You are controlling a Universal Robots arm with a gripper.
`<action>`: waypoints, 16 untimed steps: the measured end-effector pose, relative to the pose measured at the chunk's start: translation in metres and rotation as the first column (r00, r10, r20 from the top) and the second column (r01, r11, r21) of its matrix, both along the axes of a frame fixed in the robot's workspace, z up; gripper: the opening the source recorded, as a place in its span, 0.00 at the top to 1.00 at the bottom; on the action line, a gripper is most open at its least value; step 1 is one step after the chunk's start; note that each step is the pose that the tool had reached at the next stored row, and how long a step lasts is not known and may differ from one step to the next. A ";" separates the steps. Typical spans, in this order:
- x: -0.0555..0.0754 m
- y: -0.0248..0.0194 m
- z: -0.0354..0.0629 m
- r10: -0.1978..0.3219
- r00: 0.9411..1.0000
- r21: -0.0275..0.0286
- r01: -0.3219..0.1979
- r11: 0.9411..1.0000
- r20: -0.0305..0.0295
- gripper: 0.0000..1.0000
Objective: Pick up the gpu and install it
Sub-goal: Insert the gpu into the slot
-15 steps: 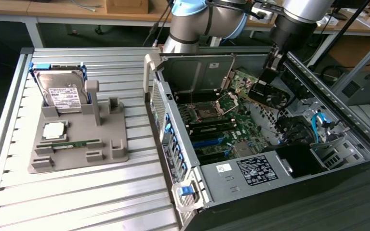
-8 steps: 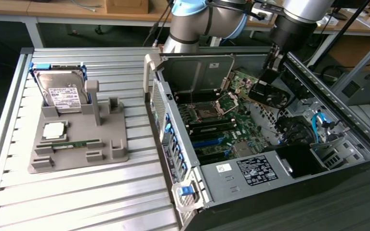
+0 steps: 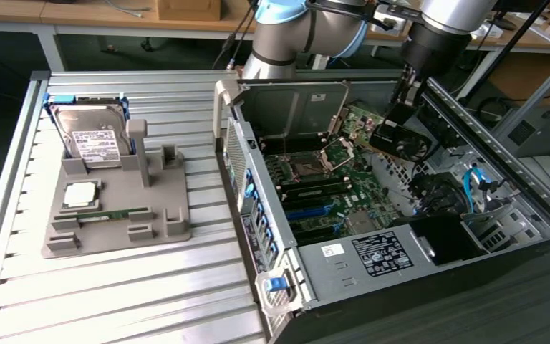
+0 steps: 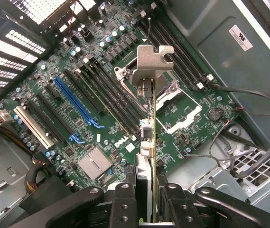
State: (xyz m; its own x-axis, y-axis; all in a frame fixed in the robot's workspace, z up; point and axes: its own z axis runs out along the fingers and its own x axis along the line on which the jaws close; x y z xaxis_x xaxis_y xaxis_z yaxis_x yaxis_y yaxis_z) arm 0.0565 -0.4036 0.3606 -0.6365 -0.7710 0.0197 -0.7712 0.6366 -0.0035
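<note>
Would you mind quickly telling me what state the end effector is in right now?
End effector: closed on the gpu, holding it edge-on above the motherboard.

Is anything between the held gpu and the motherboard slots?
Nothing visible. The gripper holds the gpu above the open case; the blue slot and the black slots beside it lie bare.

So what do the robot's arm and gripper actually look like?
The arm is made of round silver-grey tubes with light blue caps at the joints, and a black cable runs beside it. The gripper is black, with blocky linked fingers showing round bolt heads.
</note>
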 end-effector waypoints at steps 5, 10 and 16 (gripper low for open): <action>0.000 0.0000 0.0000 0.016 1.000 0.000 -0.016 1.000 0.000 0.73; 0.000 0.0000 0.0000 0.045 0.999 0.000 -0.045 0.999 0.000 0.73; 0.000 0.0000 0.0000 0.078 0.997 0.000 -0.078 0.997 0.000 0.73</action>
